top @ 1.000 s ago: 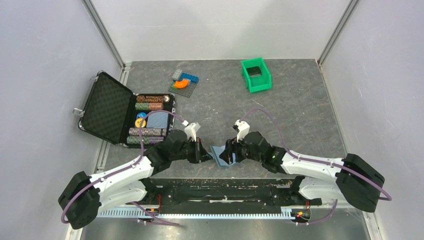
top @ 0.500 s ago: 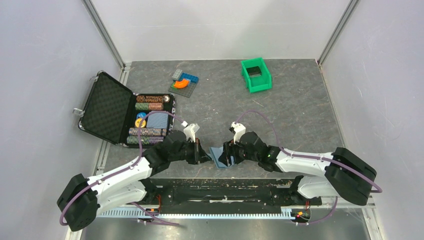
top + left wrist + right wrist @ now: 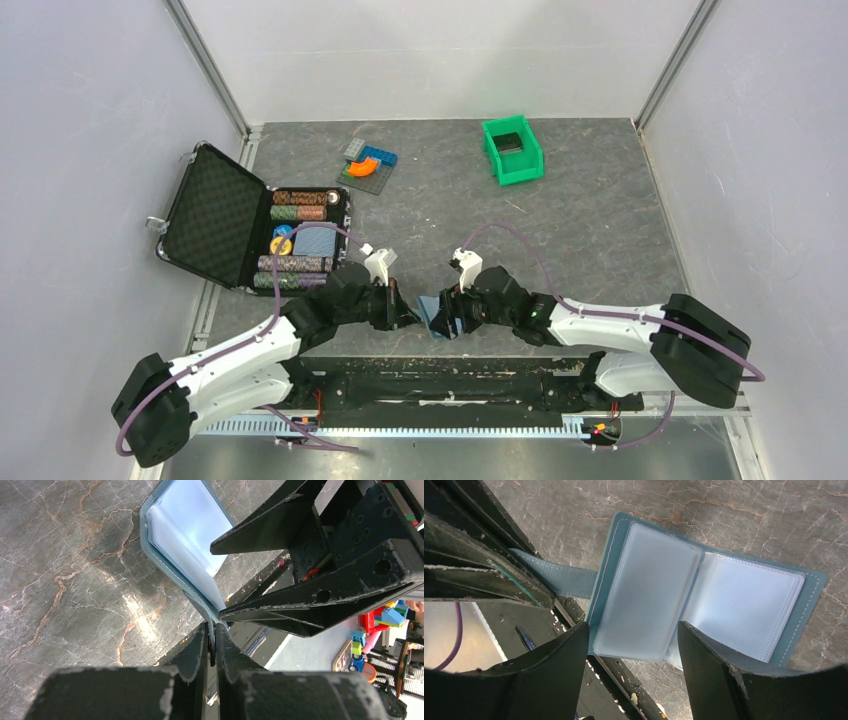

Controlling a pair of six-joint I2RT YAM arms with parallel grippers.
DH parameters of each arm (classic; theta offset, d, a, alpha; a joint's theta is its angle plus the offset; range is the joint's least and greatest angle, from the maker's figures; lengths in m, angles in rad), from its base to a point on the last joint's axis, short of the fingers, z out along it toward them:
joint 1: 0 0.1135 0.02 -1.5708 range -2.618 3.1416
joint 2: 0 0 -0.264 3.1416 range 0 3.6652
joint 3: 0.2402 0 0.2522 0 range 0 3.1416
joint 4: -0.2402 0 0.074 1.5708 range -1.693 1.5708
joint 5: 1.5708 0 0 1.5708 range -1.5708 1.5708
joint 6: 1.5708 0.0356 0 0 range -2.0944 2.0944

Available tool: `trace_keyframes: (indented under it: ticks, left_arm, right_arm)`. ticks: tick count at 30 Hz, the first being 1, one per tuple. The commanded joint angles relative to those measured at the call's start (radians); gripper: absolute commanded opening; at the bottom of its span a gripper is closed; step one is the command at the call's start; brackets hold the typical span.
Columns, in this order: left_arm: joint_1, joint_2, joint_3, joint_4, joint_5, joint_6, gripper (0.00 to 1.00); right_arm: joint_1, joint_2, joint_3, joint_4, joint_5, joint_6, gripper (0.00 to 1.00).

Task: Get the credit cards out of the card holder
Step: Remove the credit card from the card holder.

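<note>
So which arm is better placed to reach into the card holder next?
Right: the right gripper hangs open over the card holder's clear sleeves; the left gripper is shut on its strap.

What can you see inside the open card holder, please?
Pale clear sleeves in the card holder; no dark card shows. Any sleeves beneath the top ones are hidden.

card holder (image 3: pixel 649 595) cover: teal, leather-like, grained, stitched at edge; inner sleeves made of clear glossy plastic. table (image 3: pixel 749 510) finished in grey marbled stone-look, slightly shiny. fingers (image 3: pixel 724 680) of right gripper (image 3: pixel 632 627): matt black, scuffed.
</note>
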State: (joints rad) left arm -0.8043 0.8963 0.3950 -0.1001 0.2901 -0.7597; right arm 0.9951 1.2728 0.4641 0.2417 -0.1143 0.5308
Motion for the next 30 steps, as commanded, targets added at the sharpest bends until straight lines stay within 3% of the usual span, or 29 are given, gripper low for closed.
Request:
trace_keyframes:
  ticks: [1, 15, 30]
  left_arm:
    - [0.001, -0.009, 0.015, 0.004, 0.006, 0.033, 0.02]
    - [0.001, 0.02, 0.031, -0.038, 0.006, 0.037, 0.02]
    - [0.001, -0.004, 0.031, -0.053, 0.006, 0.049, 0.02]
  right_arm:
    - [0.019, 0.037, 0.084, -0.047, 0.066, -0.019, 0.67]
    - [0.025, 0.04, 0.086, -0.152, 0.198, -0.029, 0.56]
    - [0.03, 0.015, 0.094, -0.07, 0.055, -0.015, 0.68]
